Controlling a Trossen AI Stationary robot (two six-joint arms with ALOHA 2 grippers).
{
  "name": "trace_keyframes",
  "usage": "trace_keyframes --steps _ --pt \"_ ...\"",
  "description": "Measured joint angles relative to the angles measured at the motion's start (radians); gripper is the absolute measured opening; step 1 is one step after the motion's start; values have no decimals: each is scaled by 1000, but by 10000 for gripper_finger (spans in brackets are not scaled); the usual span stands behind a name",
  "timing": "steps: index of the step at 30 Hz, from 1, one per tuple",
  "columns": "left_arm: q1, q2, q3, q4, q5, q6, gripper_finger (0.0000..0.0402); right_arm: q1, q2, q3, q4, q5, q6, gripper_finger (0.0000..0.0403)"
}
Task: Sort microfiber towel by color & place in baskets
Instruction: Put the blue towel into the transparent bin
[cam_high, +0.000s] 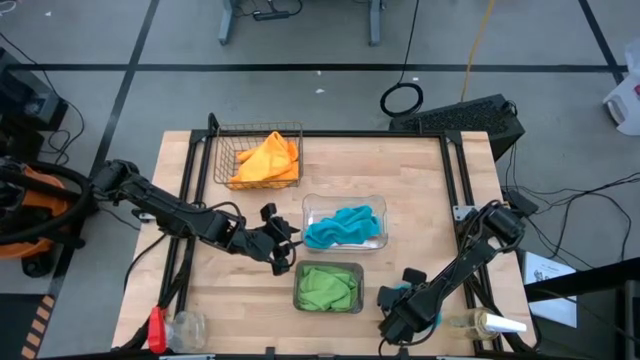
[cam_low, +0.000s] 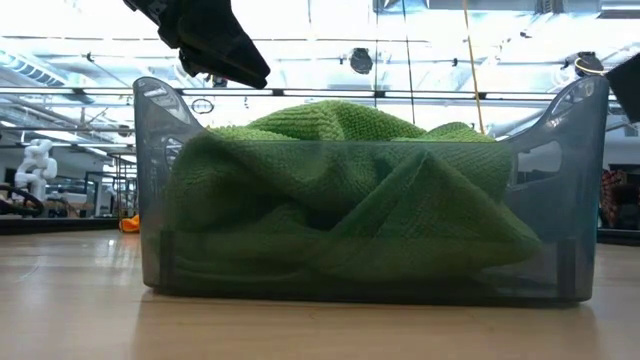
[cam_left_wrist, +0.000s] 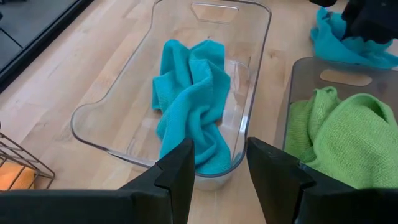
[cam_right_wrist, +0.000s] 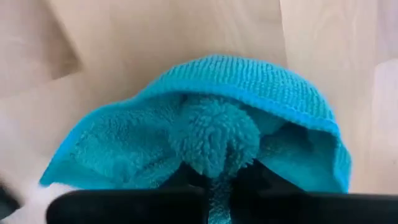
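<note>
Right gripper pinches a teal towel near the table's front edge.

The right gripper (cam_high: 398, 308) is closed on a teal-blue towel (cam_right_wrist: 205, 134), at about 4 o'clock from the grey tray (cam_high: 329, 267), its arm stretching back toward 2 o'clock. The left gripper (cam_high: 284, 243), fingers (cam_left_wrist: 177, 171) apart and empty, hovers at 9 o'clock of the clear tray (cam_high: 343, 203), which holds another teal towel (cam_high: 342, 225). Green towels (cam_high: 326, 288) fill the grey tray; orange towels (cam_high: 268, 160) lie in the wire basket (cam_high: 222, 150) at 11 o'clock.

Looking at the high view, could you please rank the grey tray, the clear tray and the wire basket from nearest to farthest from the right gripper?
From the right gripper, shut on a teal towel at the table's front right:
1. Grey tray, just to its left, holding green towels.
2. Clear tray, mid-table.
3. Wire basket, far back left.
</note>
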Motion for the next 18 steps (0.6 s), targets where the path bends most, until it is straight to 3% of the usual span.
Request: trace_keyframes --steps 5,10,18 --pt "0 0 0 0 0 1 153 0 1 115 -105 11 -57 8" --pt "1 0 0 12 0 35 153 0 0 302 -258 103 -100 5" --pt "1 0 0 169 5 171 153 6 0 624 -473 405 -157 3"
